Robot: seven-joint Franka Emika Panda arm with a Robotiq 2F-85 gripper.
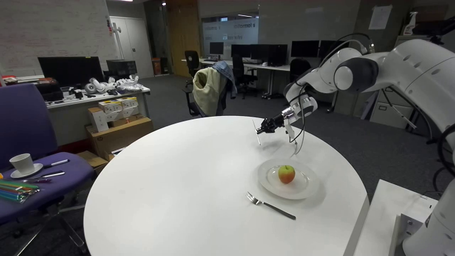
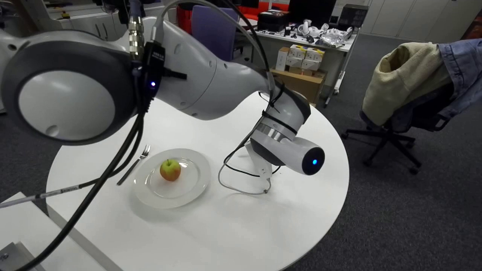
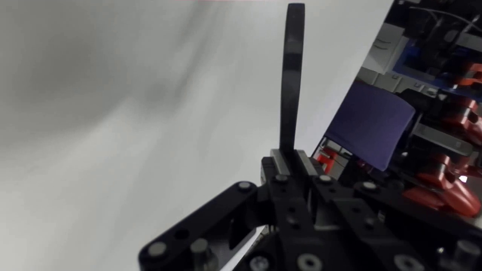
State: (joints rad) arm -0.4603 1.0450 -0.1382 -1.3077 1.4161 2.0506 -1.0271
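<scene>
My gripper (image 1: 258, 131) is shut on a slim utensil (image 1: 258, 138), a little above the far part of the round white table. In the wrist view the jaws (image 3: 289, 154) pinch the slim utensil (image 3: 292, 75), and its dark flat handle sticks straight out past the fingertips. Its kind cannot be told for sure; it looks knife-like. A red-green apple (image 1: 286, 174) sits on a white plate (image 1: 266, 185), apart from the gripper. A fork (image 1: 277, 209) lies beside the plate. The apple (image 2: 170, 170), plate (image 2: 199, 165) and fork (image 2: 131, 169) also show in an exterior view, where the arm hides the gripper.
The round table (image 1: 170, 185) has its edge just beyond the gripper. A purple chair (image 1: 67, 165) holds a cup (image 1: 22, 163), saucer, pens and packed coloured straws. A chair with jackets (image 1: 209, 89) stands behind the table. A grey cable (image 2: 241, 192) loops below the wrist.
</scene>
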